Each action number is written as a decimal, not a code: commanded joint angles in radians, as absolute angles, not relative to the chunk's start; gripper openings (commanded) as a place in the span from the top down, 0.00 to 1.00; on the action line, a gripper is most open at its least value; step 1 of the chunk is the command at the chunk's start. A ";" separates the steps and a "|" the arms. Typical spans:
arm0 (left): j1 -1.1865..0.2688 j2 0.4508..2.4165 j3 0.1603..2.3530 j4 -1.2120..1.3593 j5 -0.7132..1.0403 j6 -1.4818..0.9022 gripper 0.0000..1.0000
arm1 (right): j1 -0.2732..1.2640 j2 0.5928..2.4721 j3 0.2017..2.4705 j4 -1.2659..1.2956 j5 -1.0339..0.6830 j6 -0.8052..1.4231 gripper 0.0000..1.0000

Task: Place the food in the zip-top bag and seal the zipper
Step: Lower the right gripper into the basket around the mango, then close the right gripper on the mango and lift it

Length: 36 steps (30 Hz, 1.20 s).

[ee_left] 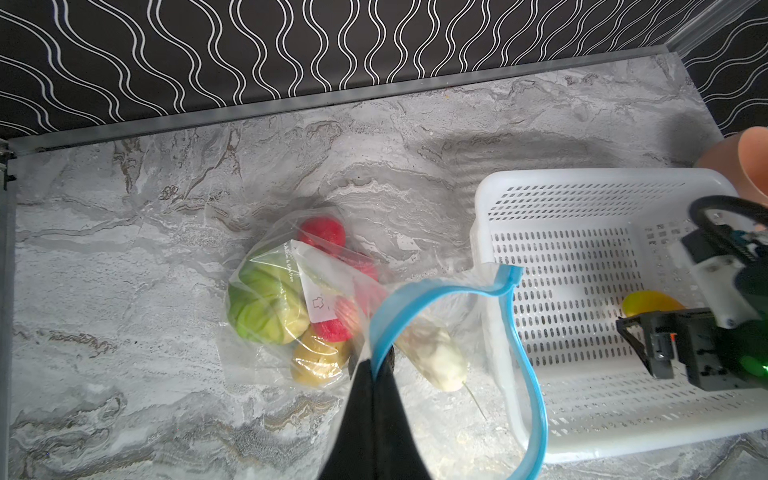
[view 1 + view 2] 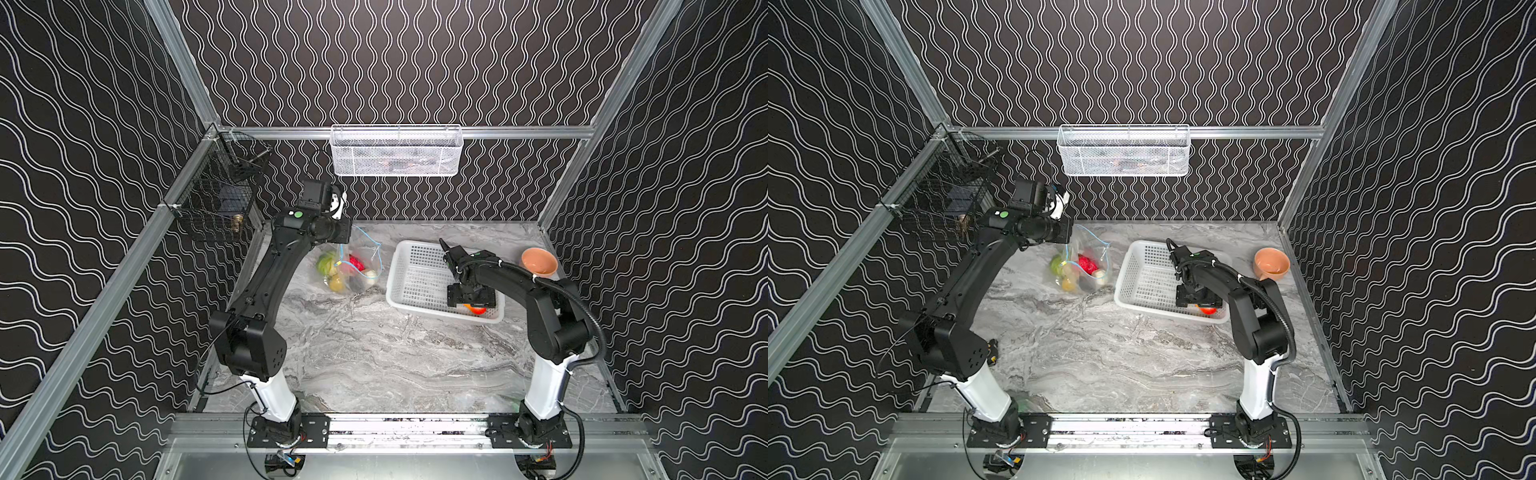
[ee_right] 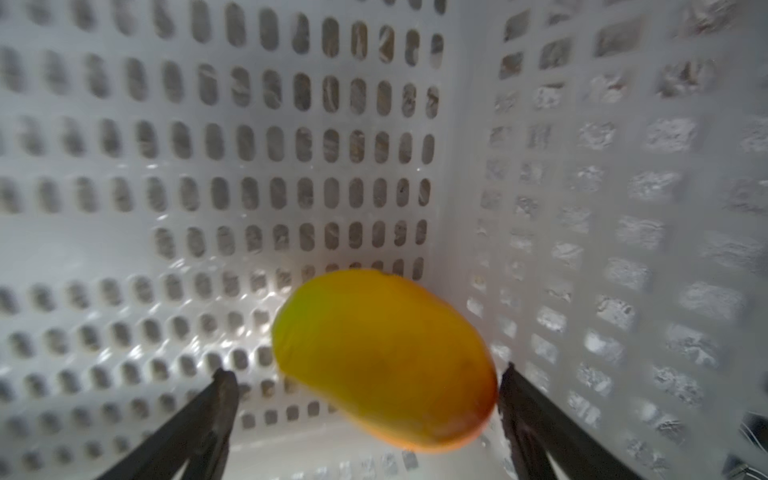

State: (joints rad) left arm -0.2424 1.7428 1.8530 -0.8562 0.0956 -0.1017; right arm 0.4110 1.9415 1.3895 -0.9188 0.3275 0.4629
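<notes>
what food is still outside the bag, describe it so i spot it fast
Find the white perforated basket on the table. In its corner nearest the robot, between the open jaws of the right gripper, lies the mango. It alone is orange-yellow and outside the clear bag.

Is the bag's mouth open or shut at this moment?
Open. The zipper of the bag forms a wide loop, sides apart; the left pincer pinches it.

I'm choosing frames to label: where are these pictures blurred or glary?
Right wrist view: the mango and the basket wall are soft, with glints on the plastic. Left wrist view: the left gripper's fingers are dark and unfocused, while the zip-top bag is sharp. Both top views: sharp.
</notes>
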 commanded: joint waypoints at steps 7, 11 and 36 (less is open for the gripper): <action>-0.244 1.757 1.873 -0.860 0.083 -0.095 1.00 | 0.410 1.983 1.414 -0.888 0.302 0.470 0.21; -0.246 1.766 1.883 -0.863 0.079 -0.095 1.00 | 0.410 1.998 1.439 -0.883 0.283 0.468 0.31; -0.258 1.768 1.884 -0.865 0.055 -0.086 1.00 | 0.397 2.078 1.577 -0.889 0.212 0.406 0.19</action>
